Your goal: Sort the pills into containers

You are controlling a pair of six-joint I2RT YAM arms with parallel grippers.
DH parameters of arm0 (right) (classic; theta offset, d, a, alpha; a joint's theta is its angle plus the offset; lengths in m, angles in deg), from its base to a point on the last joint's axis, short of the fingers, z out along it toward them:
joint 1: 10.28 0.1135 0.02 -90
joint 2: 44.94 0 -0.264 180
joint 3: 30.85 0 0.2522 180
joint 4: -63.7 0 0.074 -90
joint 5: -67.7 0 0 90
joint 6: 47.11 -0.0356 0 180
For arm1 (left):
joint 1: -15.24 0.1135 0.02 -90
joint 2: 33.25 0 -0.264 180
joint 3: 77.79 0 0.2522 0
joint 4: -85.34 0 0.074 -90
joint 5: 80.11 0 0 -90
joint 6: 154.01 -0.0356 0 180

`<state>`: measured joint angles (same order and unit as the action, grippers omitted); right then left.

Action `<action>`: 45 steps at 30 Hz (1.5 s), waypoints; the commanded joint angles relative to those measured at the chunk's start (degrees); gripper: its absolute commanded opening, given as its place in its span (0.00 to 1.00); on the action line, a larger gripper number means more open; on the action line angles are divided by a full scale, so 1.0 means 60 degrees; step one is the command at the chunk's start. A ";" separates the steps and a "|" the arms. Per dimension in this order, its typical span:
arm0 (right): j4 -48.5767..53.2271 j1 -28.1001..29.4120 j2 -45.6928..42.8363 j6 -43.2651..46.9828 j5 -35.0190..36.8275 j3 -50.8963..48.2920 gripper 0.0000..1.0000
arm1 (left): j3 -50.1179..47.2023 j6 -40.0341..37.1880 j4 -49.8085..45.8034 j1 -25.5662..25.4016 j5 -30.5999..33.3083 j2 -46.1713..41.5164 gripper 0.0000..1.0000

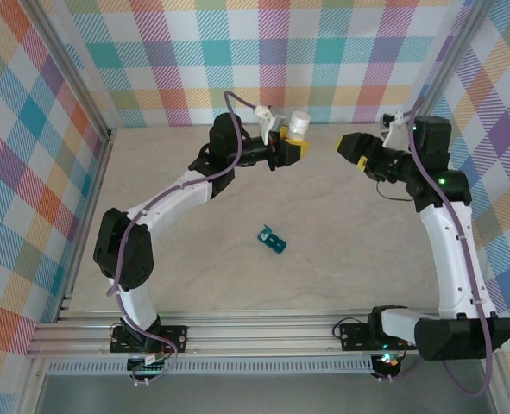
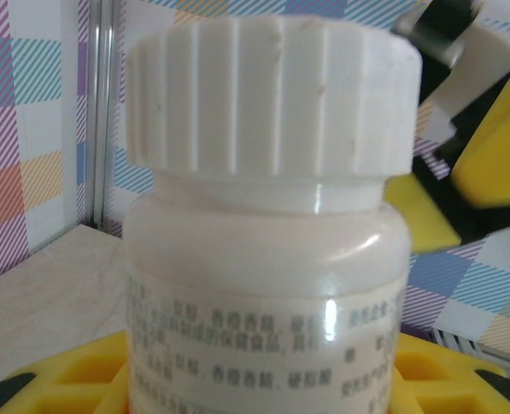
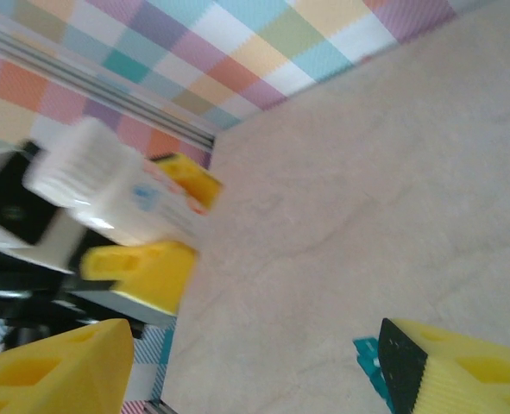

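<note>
Your left end effector (image 1: 294, 147) is clenched on the small white plastic bottle (image 1: 299, 128), held upright above the bench (image 1: 194, 207) in the upper middle of the top view; the yellow fingers (image 2: 60, 379) grip its lower body, and the ribbed white screw cap (image 2: 267, 95) is on. Your right end effector (image 1: 348, 145) hangs just to the right of the bottle, facing it, released, with its jaws apart and nothing between them.

The small teal plastic pill box (image 1: 272, 240) lies on the bench at the centre of the top view, well apart from both end effectors and turned at an angle; it is too small to tell whether its lids are up or down. No pills are visible, loose or in the box; so I judge the task barely begun, with the cap to come off, the pills to come out and every compartment yet to fill.

Nothing lies between the right end effector and the cap, so your approach looks free; the checked back wall (image 1: 151, 69) stands close behind both wrists, so mind your room to swing; take care also that the bottle stays upright once the cap is loose.
</note>
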<state>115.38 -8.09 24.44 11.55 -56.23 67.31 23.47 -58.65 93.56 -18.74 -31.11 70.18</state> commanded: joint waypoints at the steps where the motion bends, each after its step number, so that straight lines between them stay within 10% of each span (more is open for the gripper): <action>1: -0.0751 -0.0016 0.0216 0.0543 -0.0472 0.0741 0.76 | -0.0167 -0.0106 0.0904 0.0038 -0.0268 -0.0384 0.00; 45: -0.2250 0.2307 0.2381 0.1872 -0.0262 0.1592 0.71 | -0.0819 0.0042 0.1435 -0.0079 -0.1730 -0.0002 0.00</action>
<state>102.74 5.20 37.91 21.30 -56.15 75.70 17.07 -58.65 100.27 -18.84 -40.22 69.64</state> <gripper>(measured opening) 0.717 0.450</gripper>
